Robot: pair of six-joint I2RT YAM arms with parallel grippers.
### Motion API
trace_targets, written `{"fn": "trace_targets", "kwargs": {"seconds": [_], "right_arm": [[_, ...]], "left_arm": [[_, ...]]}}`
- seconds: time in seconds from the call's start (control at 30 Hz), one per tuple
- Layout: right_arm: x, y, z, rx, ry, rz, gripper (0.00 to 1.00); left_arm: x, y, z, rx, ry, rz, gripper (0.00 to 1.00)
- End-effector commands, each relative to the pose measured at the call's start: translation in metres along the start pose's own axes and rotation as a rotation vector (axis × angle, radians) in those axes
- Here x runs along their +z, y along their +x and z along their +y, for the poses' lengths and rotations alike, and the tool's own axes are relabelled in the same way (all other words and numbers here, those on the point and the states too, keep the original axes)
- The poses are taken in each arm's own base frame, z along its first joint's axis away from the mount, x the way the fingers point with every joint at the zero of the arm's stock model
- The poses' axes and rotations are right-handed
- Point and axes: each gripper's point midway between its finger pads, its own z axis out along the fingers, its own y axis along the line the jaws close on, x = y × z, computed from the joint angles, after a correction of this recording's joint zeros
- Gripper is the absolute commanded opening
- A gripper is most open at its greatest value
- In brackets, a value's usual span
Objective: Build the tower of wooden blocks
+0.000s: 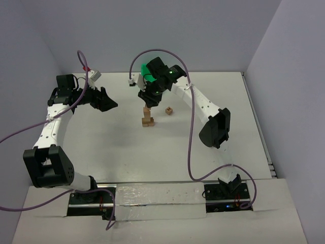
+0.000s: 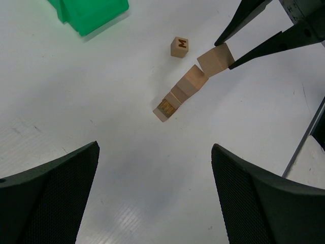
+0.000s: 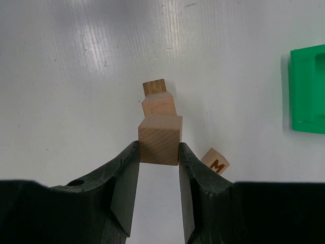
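The tower stands near the middle of the tabletop, partly built. In the left wrist view I count three cubes one over another, the lowest with a dark face. The top view suggests a wider foot under them, though I cannot tell how many cubes make that foot. Right over its top is the block that my right pincer pinches by two opposite sides, fingers pressed flat to the wood. Seen from my right wrist it lines up fairly well with the column below, but I cannot tell whether its underside touches the top cube or hangs just clear. So I judge this to be the placing of one more storey, not yet let go. Near the tower, apart from it, the M block lies loose on the tabletop. I take it as the one piece left to fetch after this one, since I see no other loose cubes. Farther back sits the green bin. My left pincer is spread wide and holds nothing, hovering off to the left of the tower, well apart from it.
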Motion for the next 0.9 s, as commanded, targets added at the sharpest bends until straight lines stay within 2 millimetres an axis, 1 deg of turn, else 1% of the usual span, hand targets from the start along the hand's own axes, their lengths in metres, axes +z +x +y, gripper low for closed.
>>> {"fn": "trace_targets", "kwargs": {"seconds": [0.0, 0.53, 0.87], "right_arm": [[-0.001, -0.021, -0.001, -0.034, 0.009, -0.057, 0.22], [0.009, -0.023, 0.003, -0.056, -0.002, -0.047, 0.23], [0.011, -0.024, 0.000, -0.061, 0.013, -0.045, 0.25]], "left_arm": [[-0.004, -0.015, -0.006, 0.046, 0.029, -0.041, 0.97], [-0.004, -0.012, -0.008, 0.050, 0.044, -0.037, 0.97], [-0.005, -0.012, -0.009, 0.055, 0.046, -0.037, 0.97]]}}
